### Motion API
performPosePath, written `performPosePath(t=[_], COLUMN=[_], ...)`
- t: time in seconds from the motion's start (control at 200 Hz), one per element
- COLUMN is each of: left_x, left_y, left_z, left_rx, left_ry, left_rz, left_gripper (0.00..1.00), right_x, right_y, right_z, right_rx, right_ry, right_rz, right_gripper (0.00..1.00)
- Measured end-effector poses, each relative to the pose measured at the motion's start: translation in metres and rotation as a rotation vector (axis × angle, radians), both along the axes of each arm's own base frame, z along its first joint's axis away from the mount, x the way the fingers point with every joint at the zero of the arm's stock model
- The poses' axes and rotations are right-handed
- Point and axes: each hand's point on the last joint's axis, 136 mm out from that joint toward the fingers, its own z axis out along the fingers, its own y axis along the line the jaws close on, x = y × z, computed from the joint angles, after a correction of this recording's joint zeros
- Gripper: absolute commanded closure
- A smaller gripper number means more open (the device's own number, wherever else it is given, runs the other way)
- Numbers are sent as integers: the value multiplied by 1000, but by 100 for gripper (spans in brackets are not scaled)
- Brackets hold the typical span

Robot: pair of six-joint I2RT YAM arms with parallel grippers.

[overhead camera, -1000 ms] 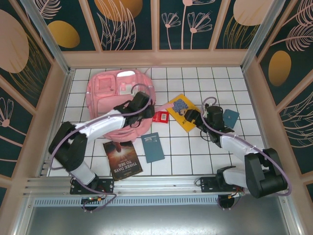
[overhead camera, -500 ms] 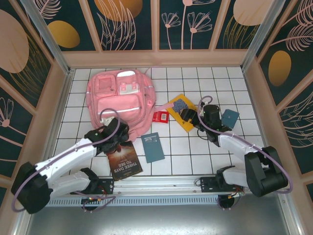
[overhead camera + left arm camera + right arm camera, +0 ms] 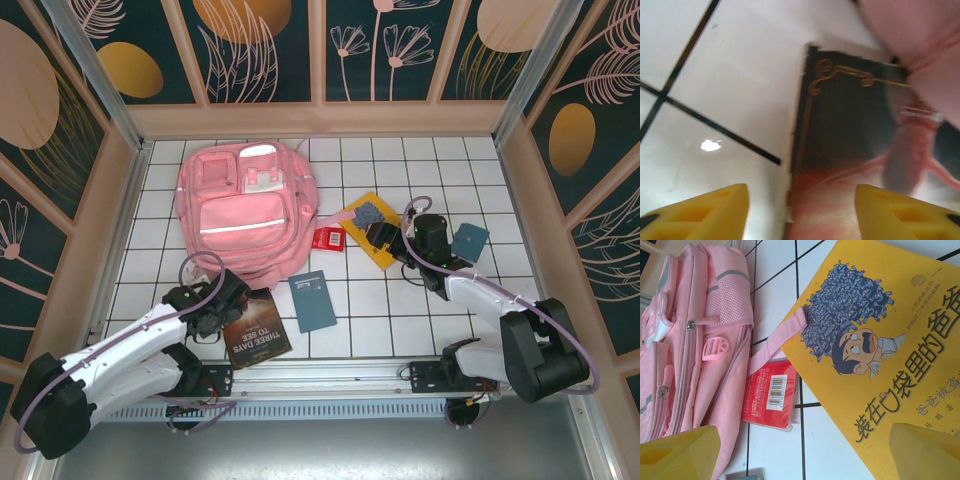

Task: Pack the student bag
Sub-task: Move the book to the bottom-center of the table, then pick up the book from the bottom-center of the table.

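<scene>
1. You have almost the whole job ahead of you. Judging by the layout, nothing is packed yet. The dark book "Three Days to See" [image 3: 256, 330], the yellow cartoon-cover book [image 3: 362, 215], a blue notebook [image 3: 312, 300], a teal booklet [image 3: 470, 240] and a small red packet [image 3: 327, 238] all lie out on the tiled table [image 3: 380, 320].
2. Your left gripper [image 3: 800, 212] hangs low over the dark book's left edge, fingers spread, holding nothing.
3. Your right gripper [image 3: 802, 450] sits above the yellow book, fingers wide apart and empty.
4. The student bag [image 3: 245, 210] lies flat, front up, at the far left of the table. Its near edge overlaps the dark book's far corner, and one strap [image 3: 777, 337] trails onto the yellow book.
5. It is soft pink fabric with front pockets, a pale reflective strip and a mesh side pocket. The pocket zippers look shut. You cannot tell whether the main compartment is open.
</scene>
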Motion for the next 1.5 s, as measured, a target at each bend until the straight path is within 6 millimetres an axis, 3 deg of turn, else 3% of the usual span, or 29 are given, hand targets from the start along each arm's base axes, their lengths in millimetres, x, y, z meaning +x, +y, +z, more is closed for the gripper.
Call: performPosePath(t=[0.195,0.365,0.46,0.591,0.701,1.016,1.281,1.496], left_x=[-7,-3,1,17,30,37,38,35], left_y=[-8,-13,-17,-42,-60,-68,-67,-60], left_z=[-20,-21,-19,-15,-10,-3,6,4], left_rx=[-78,-117,-131,-227,-286,-300,-298,-256], left_ry=[13,-14,-27,-72,-112,-157,-195,-186], left_rz=[25,30,14,-26,-68,-141,-187,-200], left_gripper=[44,53,69,90,100,100,100,100], right_x=[0,-1,-6,-19,-34,-87,-125,-146], right_y=[1,4,13,33,56,117,169,206], right_z=[1,0,0,0,0,1,-26,-31], right_rx=[4,5,9,13,14,47,59,78], right_ry=[-2,0,2,4,5,20,116,147], right_rz=[1,12,42,113,188,392,543,635], right_gripper=[12,12,12,12,12,13,25,32])
